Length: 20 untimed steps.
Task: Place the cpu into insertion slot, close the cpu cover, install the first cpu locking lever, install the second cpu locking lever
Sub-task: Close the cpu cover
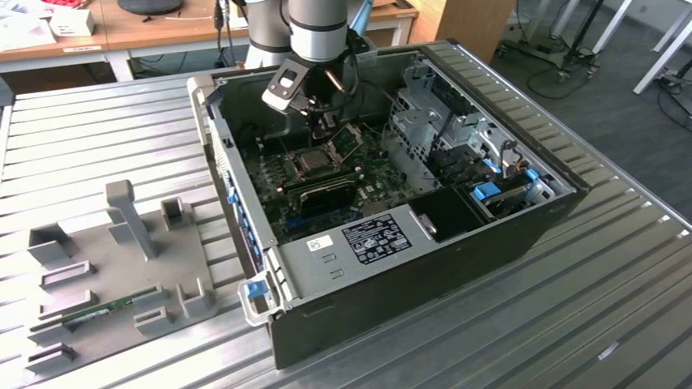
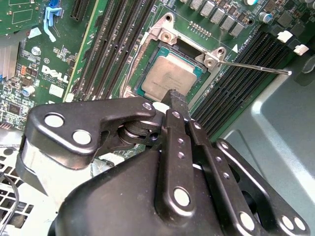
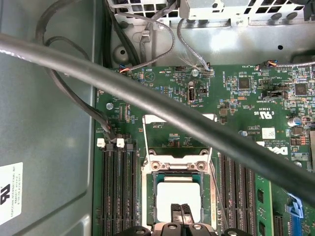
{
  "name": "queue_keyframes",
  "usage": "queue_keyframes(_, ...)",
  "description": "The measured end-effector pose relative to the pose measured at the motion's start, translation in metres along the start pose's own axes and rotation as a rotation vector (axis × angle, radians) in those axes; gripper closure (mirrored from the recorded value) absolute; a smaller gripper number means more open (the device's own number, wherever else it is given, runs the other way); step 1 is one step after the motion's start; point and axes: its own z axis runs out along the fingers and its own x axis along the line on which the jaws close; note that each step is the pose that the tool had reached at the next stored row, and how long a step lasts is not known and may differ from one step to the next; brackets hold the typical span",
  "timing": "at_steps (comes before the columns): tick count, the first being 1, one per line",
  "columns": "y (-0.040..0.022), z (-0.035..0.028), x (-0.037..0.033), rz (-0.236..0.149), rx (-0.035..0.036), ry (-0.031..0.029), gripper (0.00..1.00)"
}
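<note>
Cpu (image 2: 170, 76) lies seated in the insertion slot (image 3: 153, 196), mid-board inside the computer case (image 1: 519, 235), with the cpu cover (image 3: 146, 119) raised open off it; the gripper (image 3: 180, 214), fingers pressed together, hovers over the cpu's near edge

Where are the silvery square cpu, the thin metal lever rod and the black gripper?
Silvery square cpu (image 2: 171, 77), second wrist view, middle of its metal face.
Thin metal lever rod (image 2: 256, 67), second wrist view, halfway along it.
Black gripper (image 3: 181, 206), first wrist view, midway between its fingertips.
</note>
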Motion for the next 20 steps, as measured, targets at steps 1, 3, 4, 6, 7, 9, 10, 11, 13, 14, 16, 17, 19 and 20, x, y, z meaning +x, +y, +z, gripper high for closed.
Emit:
queue_keyframes(1, 0.0, -0.0004, 0.0, 0.0, 0.0002, -0.0004, 0.9)
queue_keyframes(3, 0.0001, -0.0014, 0.0, 0.0, 0.0002, -0.0003, 0.9)
queue_keyframes(4, 0.0001, -0.0023, 0.0, 0.0, 0.0, -0.0001, 0.9)
queue_keyframes(6, 0.0003, -0.0048, 0.0001, 0.0, 0.0, 0.0, 0.9)
queue_keyframes(7, 0.0003, -0.0063, 0.0001, 0.0, 0.0, 0.0, 0.9)
queue_keyframes(9, 0.0005, -0.009, 0.0002, 0.0, 0.0001, -0.0001, 0.9)
queue_keyframes(10, 0.0006, -0.0102, 0.0002, 0.0, 0.0001, -0.0001, 0.9)
queue_keyframes(11, 0.0006, -0.0113, 0.0002, 0.0, 0.0, 0.0, 0.9)
queue_keyframes(13, 0.0007, -0.0134, 0.0002, 0.0, 0.0001, -0.0001, 0.9)
queue_keyframes(14, 0.0008, -0.0141, 0.0002, 0.0, 0.0001, -0.0001, 0.9)
queue_keyframes(16, 0.0008, -0.0152, 0.0003, 0.0, 0.0, -0.0001, 0.9)
queue_keyframes(17, 0.0009, -0.0158, 0.0003, 0.0, 0.0, -0.0001, 0.9)
queue_keyframes(19, 0.0009, -0.0161, 0.0003, 0.0, -0.0002, 0.0003, 0.9)
queue_keyframes(20, 0.0009, -0.0164, 0.0003, 0.0, 0.0, 0.0, 0.9)
